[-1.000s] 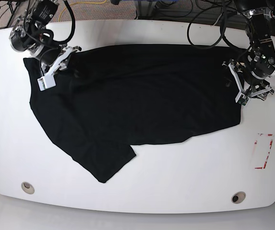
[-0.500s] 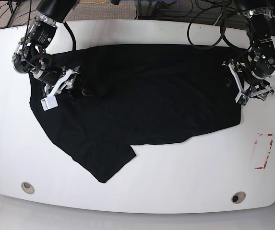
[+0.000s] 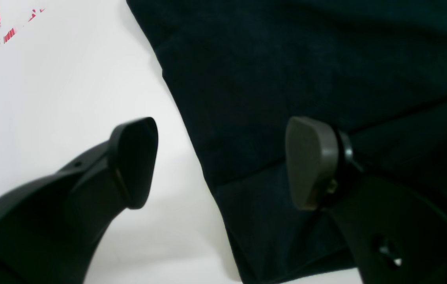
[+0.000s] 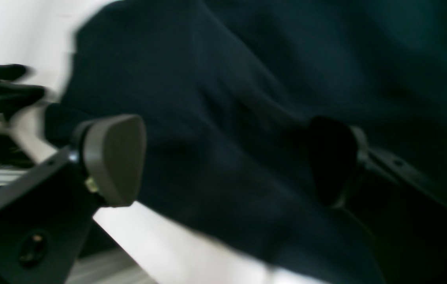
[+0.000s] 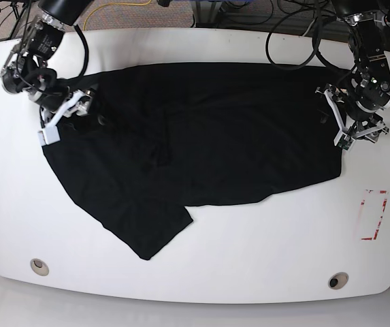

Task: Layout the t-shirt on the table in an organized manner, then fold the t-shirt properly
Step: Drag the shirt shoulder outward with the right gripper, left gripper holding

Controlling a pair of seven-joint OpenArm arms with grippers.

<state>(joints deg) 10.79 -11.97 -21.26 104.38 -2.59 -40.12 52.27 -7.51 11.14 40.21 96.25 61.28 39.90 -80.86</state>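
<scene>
Currently, stage: straightening the shirt, already folded in half lengthwise.
Shirt (image 5: 195,143): lies across the table (image 5: 249,259), mostly flat; one sleeve at the near left sticking out, a few creases mid-cloth.
Right gripper (image 5: 62,119): jaws wide, nothing held, at the shirt's far-left corner; wrist view blurred.
Left gripper (image 3: 221,161): jaws wide, straddling the shirt's edge, one pad (image 3: 136,161) over bare table; likely poised to pinch that edge.
Tape (image 5: 374,214): clear of the cloth.

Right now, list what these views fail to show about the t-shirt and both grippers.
- Base view: t-shirt collar and seams lost in flat black.
- Right wrist view: motion blur; whether the right gripper touches the cloth is unclear.
- Left wrist view: left gripper fingers cover the hem; frame edges crop the table.
</scene>
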